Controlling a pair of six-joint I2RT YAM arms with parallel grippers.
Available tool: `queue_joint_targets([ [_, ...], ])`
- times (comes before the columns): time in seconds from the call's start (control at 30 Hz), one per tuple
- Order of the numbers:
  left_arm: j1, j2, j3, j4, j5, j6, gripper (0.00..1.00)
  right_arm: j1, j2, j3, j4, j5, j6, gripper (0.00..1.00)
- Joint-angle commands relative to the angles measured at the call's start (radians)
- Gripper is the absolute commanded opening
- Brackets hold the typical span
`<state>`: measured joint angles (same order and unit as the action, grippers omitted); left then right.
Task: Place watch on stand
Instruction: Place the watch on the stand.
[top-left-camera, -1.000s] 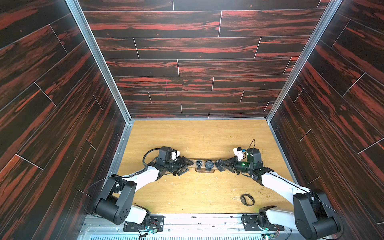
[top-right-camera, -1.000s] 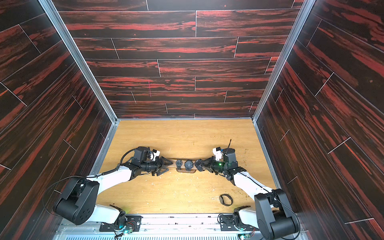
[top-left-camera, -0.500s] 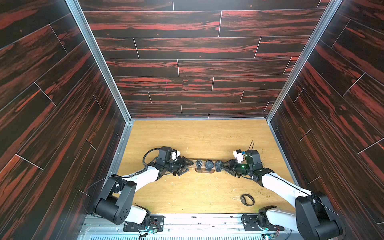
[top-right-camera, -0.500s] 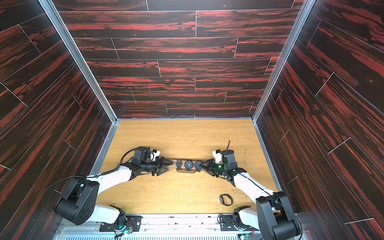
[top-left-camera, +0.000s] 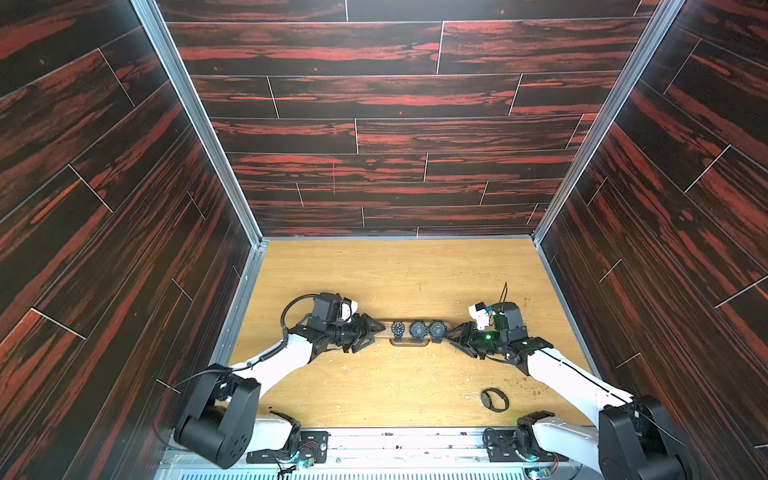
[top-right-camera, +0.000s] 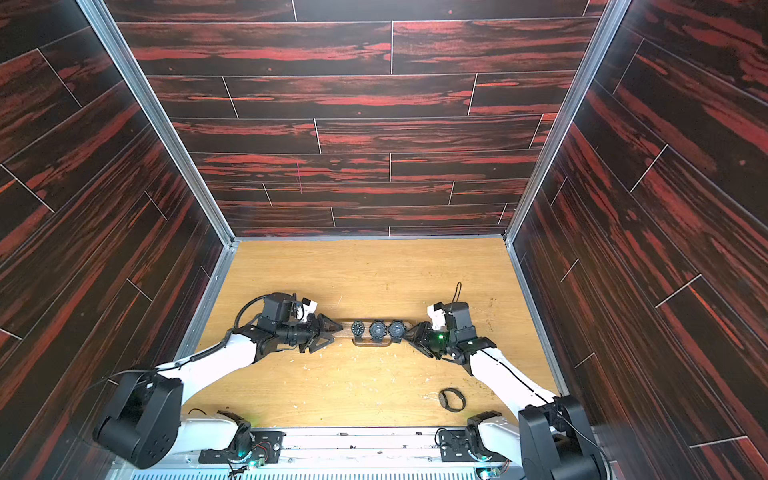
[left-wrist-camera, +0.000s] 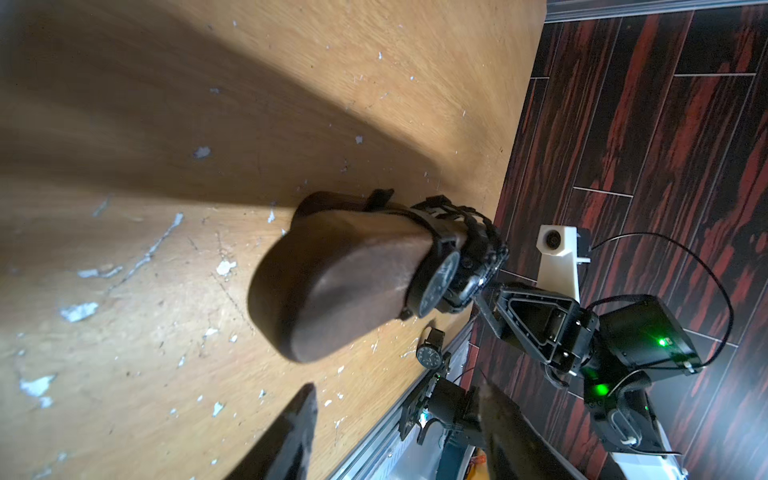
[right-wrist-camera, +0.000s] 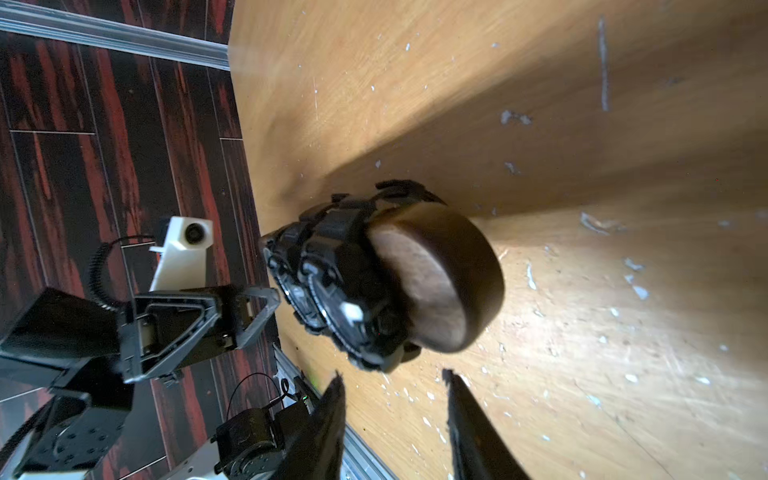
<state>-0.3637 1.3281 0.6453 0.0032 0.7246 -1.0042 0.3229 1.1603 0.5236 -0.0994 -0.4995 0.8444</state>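
The stand (left-wrist-camera: 328, 286) sits in the middle of the table (top-left-camera: 395, 274), carrying three watches (top-left-camera: 417, 329) side by side (a fourth watch (top-left-camera: 494, 400) lies loose near the right arm's base). The left gripper (left-wrist-camera: 397, 386) and right gripper (right-wrist-camera: 392, 376) face its two ends, both with fingers spread, holding nothing

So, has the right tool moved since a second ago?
Yes. The right tool has opened and slipped slightly toward the near rail, judged against the stand, its tips now off the end watch.
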Motion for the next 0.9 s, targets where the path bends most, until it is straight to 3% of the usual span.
queue_joint_targets([
  [0.0, 0.005, -0.076, 0.050, -0.135, -0.037, 0.069, 0.64, 0.004, -0.045, 0.047, -0.104, 0.035, -0.041, 0.42],
  [0.17, -0.046, -0.140, 0.129, -0.281, -0.104, 0.135, 0.65, 0.002, -0.103, 0.128, -0.350, 0.159, -0.089, 0.43],
  [0.47, -0.304, -0.025, 0.340, -0.442, -0.221, 0.222, 0.64, 0.002, -0.179, 0.258, -0.821, 0.413, -0.102, 0.44],
  [0.87, -0.344, 0.067, 0.396, -0.423, -0.201, 0.225, 0.64, 0.022, -0.325, 0.156, -0.995, 0.368, -0.045, 0.44],
])
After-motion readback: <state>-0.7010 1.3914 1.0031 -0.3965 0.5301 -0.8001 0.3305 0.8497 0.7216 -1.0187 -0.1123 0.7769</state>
